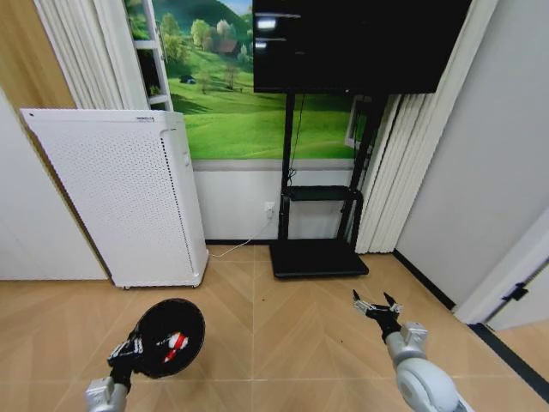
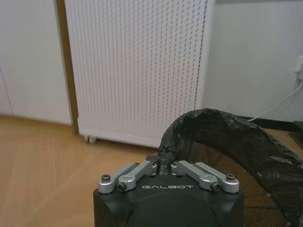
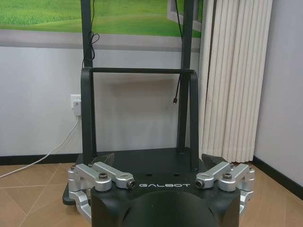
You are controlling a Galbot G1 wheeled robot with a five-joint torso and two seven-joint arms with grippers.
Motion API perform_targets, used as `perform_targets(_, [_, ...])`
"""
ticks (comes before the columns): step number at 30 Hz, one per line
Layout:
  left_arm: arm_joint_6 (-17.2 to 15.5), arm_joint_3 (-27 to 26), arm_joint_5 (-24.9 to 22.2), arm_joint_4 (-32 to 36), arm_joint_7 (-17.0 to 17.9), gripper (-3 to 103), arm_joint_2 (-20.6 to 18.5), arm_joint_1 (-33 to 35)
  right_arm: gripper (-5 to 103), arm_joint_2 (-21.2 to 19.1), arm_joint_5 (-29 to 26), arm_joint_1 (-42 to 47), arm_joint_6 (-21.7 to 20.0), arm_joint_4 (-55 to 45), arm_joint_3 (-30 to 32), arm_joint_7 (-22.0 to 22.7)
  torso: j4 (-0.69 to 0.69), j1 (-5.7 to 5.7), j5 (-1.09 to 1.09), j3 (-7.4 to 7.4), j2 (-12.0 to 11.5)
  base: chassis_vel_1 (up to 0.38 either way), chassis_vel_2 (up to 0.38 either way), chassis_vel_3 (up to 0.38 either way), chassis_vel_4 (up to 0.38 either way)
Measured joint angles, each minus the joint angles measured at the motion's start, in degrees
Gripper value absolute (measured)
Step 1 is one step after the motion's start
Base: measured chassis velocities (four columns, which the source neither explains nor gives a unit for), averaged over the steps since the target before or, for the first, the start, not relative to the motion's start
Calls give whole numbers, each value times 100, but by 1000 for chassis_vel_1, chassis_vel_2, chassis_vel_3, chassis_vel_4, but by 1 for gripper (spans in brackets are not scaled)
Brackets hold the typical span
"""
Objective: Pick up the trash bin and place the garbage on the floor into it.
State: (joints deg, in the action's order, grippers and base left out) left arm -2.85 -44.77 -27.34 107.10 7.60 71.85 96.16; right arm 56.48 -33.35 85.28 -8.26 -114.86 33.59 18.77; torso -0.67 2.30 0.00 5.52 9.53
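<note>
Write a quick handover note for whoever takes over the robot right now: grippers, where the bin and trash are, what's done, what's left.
Left gripper: shut on the trash bin rim, bin held low on the robot's left.
Right gripper: open, empty, facing the TV stand.
Garbage: a red-and-white piece lies inside the bin; no other trash is visible on the floor.
Done: bin picked up, at least one item in.
Left: find any remaining garbage.

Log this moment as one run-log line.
left gripper: shut on trash bin rim, lifted | bin: red-and-white piece inside | right gripper: open, empty, over floor
</note>
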Motion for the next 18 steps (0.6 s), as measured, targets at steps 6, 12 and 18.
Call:
perform_targets(6, [-265,172,-360,-235,-64,7,38,38,100,0,0,0,0,0,0,0,-1,0,0,-1,0,0,0,0,0])
perform_targets(12, [-329,22,-275,-410,-57,7,-7,123,100,0,0,1,0,0,0,0,0,-1,1,-1,0,0,0,0,0])
perform_targets(18, [-199,-87,-152,-682,-65,7,-105,176,100,0,0,0,0,0,0,0,1,-1,1,-1,0,0,0,0,0])
